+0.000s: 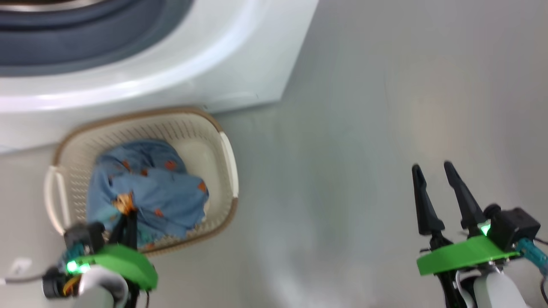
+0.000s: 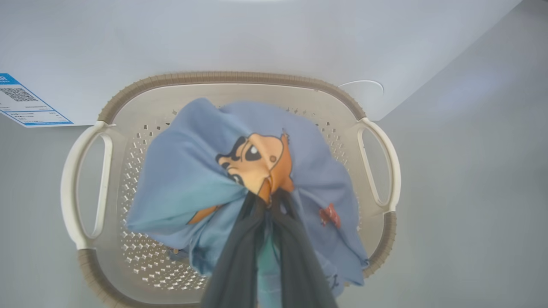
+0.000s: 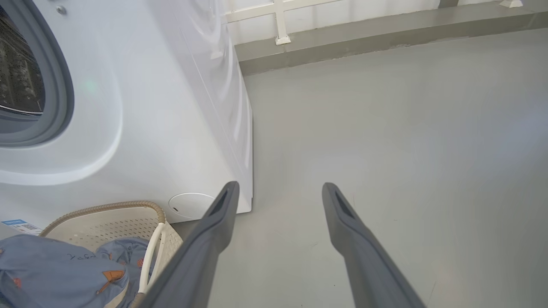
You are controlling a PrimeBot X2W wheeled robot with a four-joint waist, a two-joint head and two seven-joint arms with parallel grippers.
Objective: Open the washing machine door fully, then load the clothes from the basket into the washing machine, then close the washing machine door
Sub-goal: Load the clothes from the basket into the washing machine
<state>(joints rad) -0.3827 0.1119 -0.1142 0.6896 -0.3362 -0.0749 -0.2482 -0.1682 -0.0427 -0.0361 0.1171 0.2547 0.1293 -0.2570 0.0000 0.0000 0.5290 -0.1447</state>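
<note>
Left gripper (image 1: 127, 216): lower left of the head view, dark fingers pressed together on a gathered fold of the clothes, tips sunk in the cloth.
Clothes (image 2: 184, 171): light blue fabric with orange-brown cartoon figures, heaped in the basket. In the left wrist view the pinched fold, bearing an orange cartoon face, sat right at the fingertips in mid-frame. The rest spread out around both fingers.
Basket (image 2: 227, 78): cream, perforated, brown-rimmed, on the floor (image 1: 364, 149) just in front of the washing machine, at left-centre of the head view.
Right gripper (image 1: 431, 167): lower right of the head view, fingers spread wide with nothing between them, over bare floor, well apart from the basket.
Washing machine (image 3: 171, 107): white front-loader, in the upper left of the head view and the right wrist view. Its grey gasket (image 3: 60, 85) and steel drum (image 3: 21, 81) showed at the left edge of the right wrist view.
Label sticker (image 2: 25, 102): blue-edged, on the machine's front, at the left edge of the left wrist view.
</note>
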